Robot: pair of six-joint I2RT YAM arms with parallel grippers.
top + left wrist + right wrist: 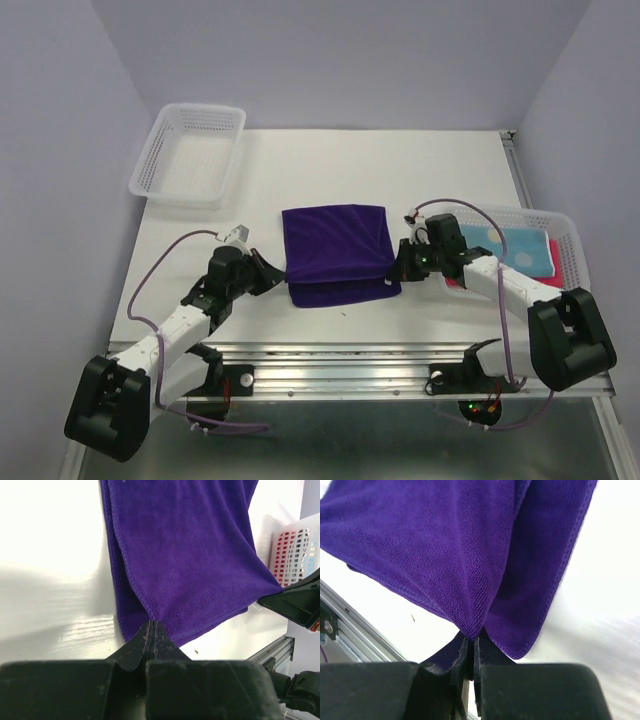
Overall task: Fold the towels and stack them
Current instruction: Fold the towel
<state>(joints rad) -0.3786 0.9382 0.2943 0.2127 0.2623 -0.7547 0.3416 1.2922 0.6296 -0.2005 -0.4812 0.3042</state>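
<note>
Upper left sits a white mesh plastic basket (176,198); below it the left gripper (272,272) has its jaws pressed together on the near-left corner of the dark purple plush towel (335,245), which lies mid-frame on the white table (450,170), doubled over, hem stitched. The right gripper (400,262) is likewise clamped on the near-right corner (matched pinches, I judge, keep the limp edge taut for folding). Far right, a second mesh basket (571,236) holds what seem a light blue dotted towel (490,238) and a pink-red one (536,254).
</note>
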